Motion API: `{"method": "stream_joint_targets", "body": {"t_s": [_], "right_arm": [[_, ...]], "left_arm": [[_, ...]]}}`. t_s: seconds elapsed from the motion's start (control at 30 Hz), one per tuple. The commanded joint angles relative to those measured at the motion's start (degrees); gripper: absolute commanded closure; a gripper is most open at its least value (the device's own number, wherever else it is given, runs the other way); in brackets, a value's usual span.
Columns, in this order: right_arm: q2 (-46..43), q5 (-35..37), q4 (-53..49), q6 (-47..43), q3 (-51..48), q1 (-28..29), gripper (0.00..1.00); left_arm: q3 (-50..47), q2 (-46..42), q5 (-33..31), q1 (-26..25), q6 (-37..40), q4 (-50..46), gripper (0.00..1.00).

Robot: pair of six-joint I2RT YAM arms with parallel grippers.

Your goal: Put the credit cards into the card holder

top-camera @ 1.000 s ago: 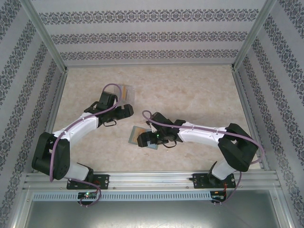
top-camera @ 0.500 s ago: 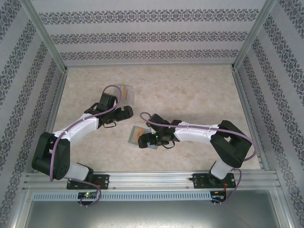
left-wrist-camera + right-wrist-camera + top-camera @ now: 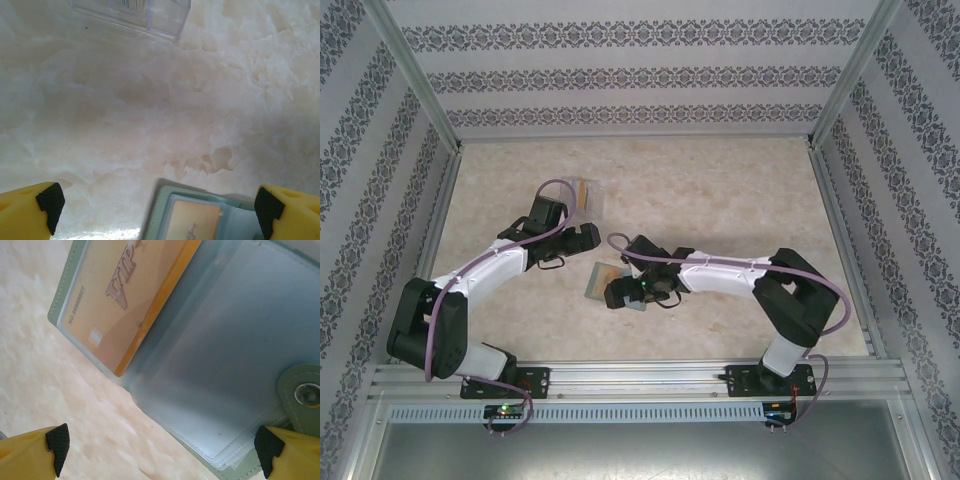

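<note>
The sage-green card holder (image 3: pixel 75 270) lies open like a book on the table. An orange-yellow credit card (image 3: pixel 115 300) marked VIP sits in its left sleeve, and the clear sleeves (image 3: pixel 225 350) on the right side look empty. A snap tab (image 3: pixel 302 390) sticks out at the right. My right gripper (image 3: pixel 160 450) hovers open just over the holder's near edge, holding nothing. My left gripper (image 3: pixel 157 210) is open too, with the card holder (image 3: pixel 162 210) and its card (image 3: pixel 192 222) between its fingertips at the bottom. From above, the card holder (image 3: pixel 597 282) lies mostly under the right gripper (image 3: pixel 617 293).
A clear plastic box-like stand (image 3: pixel 135 15) holding something pale stands on the marble-look table (image 3: pixel 150 115), beyond the left gripper; it is the clear stand (image 3: pixel 588 194) behind the left wrist. Patterned walls and metal posts close in the table.
My right arm has reached further left, keeping its gripper over the card holder. The left arm has hardly moved.
</note>
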Motion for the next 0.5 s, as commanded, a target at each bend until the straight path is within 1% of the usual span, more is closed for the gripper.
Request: {"method": "stream_joint_targets", "body": {"t_s": [0.0,0.13,0.27,0.33,0.47], "right_arm": [[3.39,-2.39,-1.27,-2.23,2.37,-0.19,0.02],[4.13,-2.82,-1.84,-3.03,3.21,-0.13,0.02],[3.72,-2.35,-2.02,-4.70,4.18,-0.12,0.02],[3.92,-1.94,-2.17,-5.95,5.02,-0.31,0.02],[3.81,-1.42,-0.17,-8.31,5.62,-0.38,0.02]], "left_arm": [[1.13,0.83,-0.64,0.84,0.08,-0.67,0.01],[0.84,0.53,-0.83,0.82,-0.02,-0.53,0.01],[1.18,1.01,-0.91,1.25,0.49,-2.39,0.01],[1.56,0.94,-0.98,1.84,1.32,-4.40,0.01],[4.10,-0.20,-3.43,1.95,3.84,-12.57,0.01]]}}
